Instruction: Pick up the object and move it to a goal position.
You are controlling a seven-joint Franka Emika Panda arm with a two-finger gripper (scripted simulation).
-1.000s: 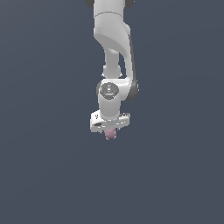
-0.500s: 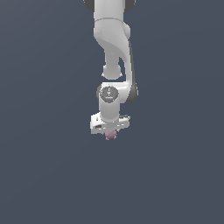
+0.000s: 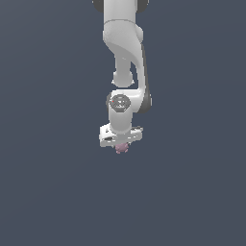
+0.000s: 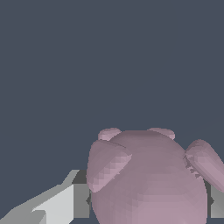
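Note:
The object (image 3: 122,147) is a small dusty-pink roundish lump with little knobs. In the exterior view it sticks out just below my white gripper (image 3: 121,144), near the picture's middle. In the wrist view the object (image 4: 148,179) fills the lower part of the picture, sitting between my fingers (image 4: 65,203), which press on its two sides. The gripper is shut on it. The arm hangs down from the top of the exterior view. No goal marker shows in either view.
A plain dark grey-blue ground (image 3: 48,192) fills both views around the arm. No other objects, containers or edges show.
The arm has stayed in nearly the same place with the object still held. The grip looks unchanged.

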